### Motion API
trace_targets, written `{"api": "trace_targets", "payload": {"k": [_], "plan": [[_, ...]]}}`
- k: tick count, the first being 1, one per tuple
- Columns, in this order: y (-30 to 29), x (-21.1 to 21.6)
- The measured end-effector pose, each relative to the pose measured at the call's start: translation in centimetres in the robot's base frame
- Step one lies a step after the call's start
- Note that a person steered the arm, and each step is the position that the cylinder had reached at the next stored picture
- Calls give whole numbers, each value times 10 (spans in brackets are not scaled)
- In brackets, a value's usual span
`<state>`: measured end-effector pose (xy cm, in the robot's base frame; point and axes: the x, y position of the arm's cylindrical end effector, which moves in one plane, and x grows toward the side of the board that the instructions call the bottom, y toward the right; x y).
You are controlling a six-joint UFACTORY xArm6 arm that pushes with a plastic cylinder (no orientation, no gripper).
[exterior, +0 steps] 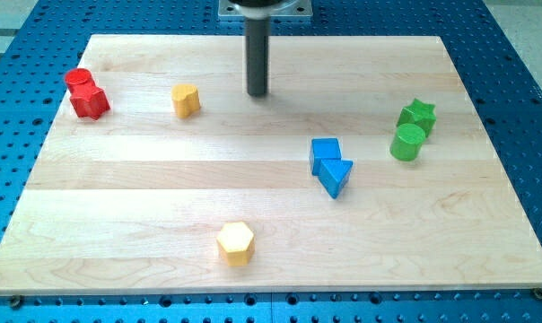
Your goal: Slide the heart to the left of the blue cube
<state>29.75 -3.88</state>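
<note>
one tip (257, 93): a bare rod, no jaws to judge.
heart (187, 100): just left of tip.
blue cube (325, 152): right, below tip.

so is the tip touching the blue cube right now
No, my tip stands apart near the view's top, well clear of the blue cube.

Wooden board, eight blocks, one rod.
My tip (257, 93) is standing near the view's top, right of the yellow heart (187, 100); red cylinder (78, 81) and red block (91, 100) are touching at left; blue cube (325, 153) is touching blue triangle (336, 176); green star (418, 115) is adjoining green cylinder (407, 142); yellow hexagon (235, 242) is sitting at bottom on the board (145, 197).
</note>
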Motion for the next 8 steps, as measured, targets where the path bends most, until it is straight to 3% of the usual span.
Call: {"api": "trace_targets", "payload": {"k": [1, 2, 3, 4, 6, 7, 8], "plan": [[-61, 11], [-57, 48], [-58, 53], [-105, 35], [-66, 106], [-64, 73], [-64, 99]]}}
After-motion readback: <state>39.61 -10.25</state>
